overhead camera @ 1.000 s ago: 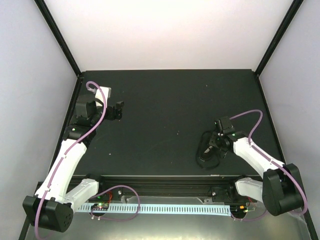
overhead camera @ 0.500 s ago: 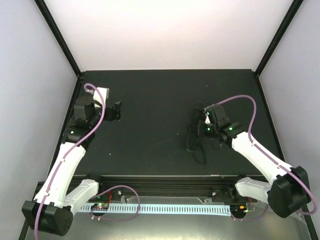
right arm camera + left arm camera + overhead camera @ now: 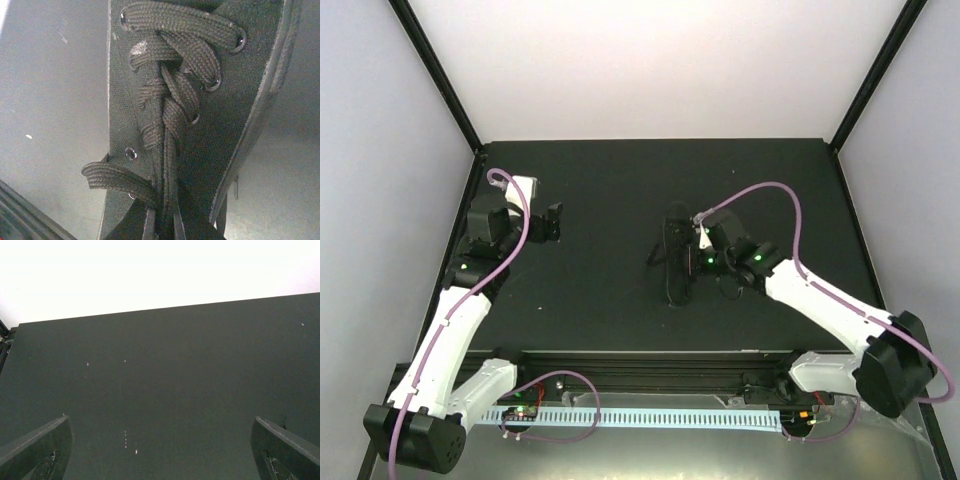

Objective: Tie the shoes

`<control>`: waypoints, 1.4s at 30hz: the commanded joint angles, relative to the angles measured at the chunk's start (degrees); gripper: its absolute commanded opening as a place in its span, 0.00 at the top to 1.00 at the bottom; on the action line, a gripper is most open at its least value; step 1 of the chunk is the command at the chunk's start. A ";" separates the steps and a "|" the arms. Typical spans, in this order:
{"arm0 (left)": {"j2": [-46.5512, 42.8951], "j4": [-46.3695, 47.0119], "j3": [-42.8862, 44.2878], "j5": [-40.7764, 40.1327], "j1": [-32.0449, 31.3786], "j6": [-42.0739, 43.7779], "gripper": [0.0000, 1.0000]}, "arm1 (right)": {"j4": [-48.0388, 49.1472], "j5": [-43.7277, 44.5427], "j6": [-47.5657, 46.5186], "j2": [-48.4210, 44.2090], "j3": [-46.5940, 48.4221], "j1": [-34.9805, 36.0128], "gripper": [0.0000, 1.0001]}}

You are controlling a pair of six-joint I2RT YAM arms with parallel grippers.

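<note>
The small black lace-up shoe (image 3: 674, 262) is at the middle of the black table (image 3: 620, 180), lying lengthwise front to back. My right gripper (image 3: 698, 262) is against its right side and shut on it. The right wrist view is filled by the shoe's laced front (image 3: 200, 115), with crossed black laces (image 3: 167, 107) and metal eyelets; my own fingers do not show clearly there. I cannot tell whether the shoe rests on the table or hangs just above it. My left gripper (image 3: 552, 222) is open and empty at the far left, its fingertips (image 3: 35, 450) wide apart over bare table.
Loose lace ends (image 3: 728, 288) trail beside the shoe. A black frame rail (image 3: 640, 355) runs along the table's near edge. White walls close in the back and both sides. A purple cable (image 3: 760, 190) arcs over the right arm.
My right gripper has carried the shoe from the front right of the table leftward and farther back to the middle. The left arm has barely moved.
</note>
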 commanded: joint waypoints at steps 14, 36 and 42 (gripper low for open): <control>8.54 9.13 -10.11 12.18 -13.53 -24.68 0.07 | 5.52 1.21 1.83 15.74 -1.31 6.34 0.93; 40.22 9.98 -2.85 6.68 -30.54 -35.81 0.45 | 4.97 -0.40 2.77 3.36 -17.33 -7.51 0.33; 45.10 8.33 -0.10 6.84 -31.53 -34.91 0.52 | 8.37 -1.73 3.15 7.82 -17.41 -7.86 0.37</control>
